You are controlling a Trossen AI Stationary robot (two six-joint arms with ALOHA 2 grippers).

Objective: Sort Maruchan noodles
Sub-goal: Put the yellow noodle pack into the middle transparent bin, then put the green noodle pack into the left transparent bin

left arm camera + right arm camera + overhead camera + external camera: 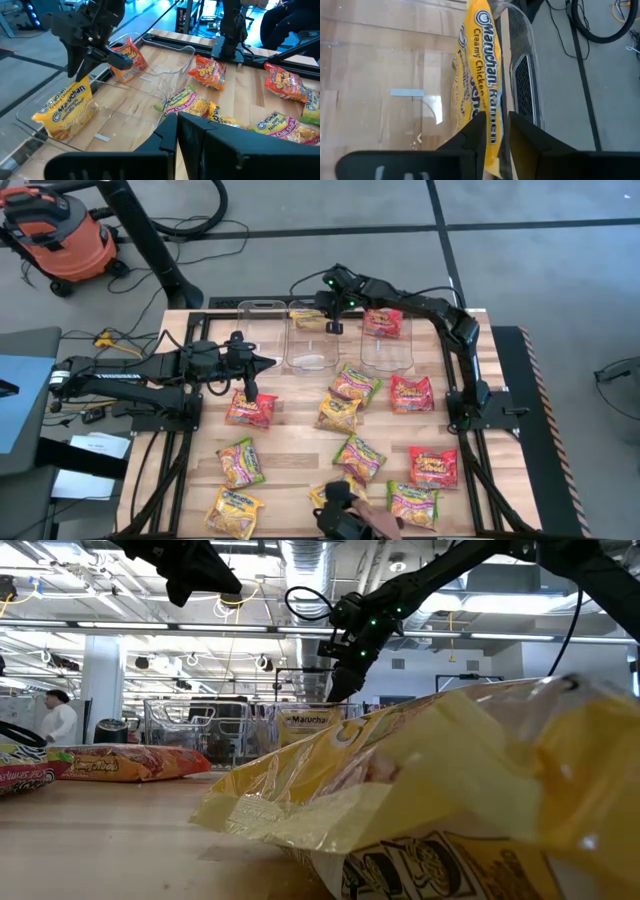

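Three clear bins stand in a row at the table's far edge. A yellow Maruchan packet [482, 65] stands on edge in the middle bin [308, 350], leaning against the bin's far wall. My right gripper [492, 127] hangs over it, open, one finger on each side of the packet's upper edge. A red-orange packet [382, 322] lies in the right bin [388, 355]. Several more packets lie loose on the table. My left gripper [250, 392] is shut and hovers over a red-orange packet [250, 412] at the left. My right gripper comes slanting down from above, and its fingers [472, 135] stand on either side of the yellow packet's upper edge [492, 112]. I cannot tell whether a finger touches it. The packet rests on the bin's floor and against the bin's wall.
The left bin [262, 330] is next to the middle one. Yellow, green and red-orange packets [358, 455] are scattered over the table's middle and near half. A dark device [345, 515] sits at the near edge. A person [55, 720] stands far behind the table.
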